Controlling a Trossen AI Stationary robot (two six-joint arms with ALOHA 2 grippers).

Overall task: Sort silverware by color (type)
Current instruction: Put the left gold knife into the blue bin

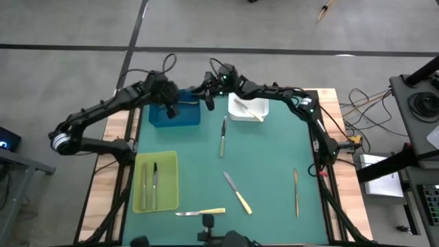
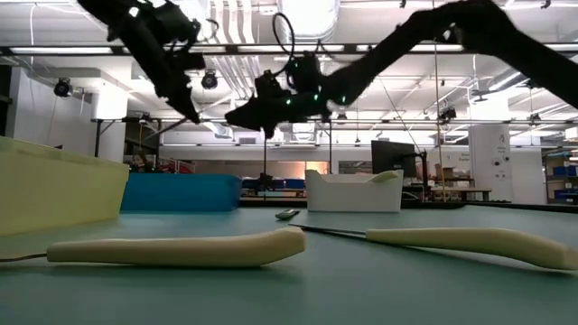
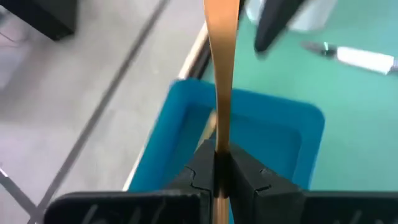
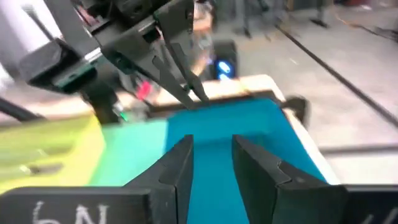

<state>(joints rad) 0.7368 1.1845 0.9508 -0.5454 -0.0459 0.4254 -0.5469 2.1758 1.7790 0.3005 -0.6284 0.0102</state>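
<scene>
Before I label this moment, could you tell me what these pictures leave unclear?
- Blue tray contents: high view, left gripper covers it.
- Copper-coloured utensil type: left wrist view, its end is cut off by the edge.
- White tray contents: low view, its wall hides them.

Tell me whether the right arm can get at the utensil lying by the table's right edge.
Probably yes. The right gripper is open and empty over the blue tray, and the brown-handled utensil lies alone on bare mat on that arm's own side, nothing near it.
</scene>
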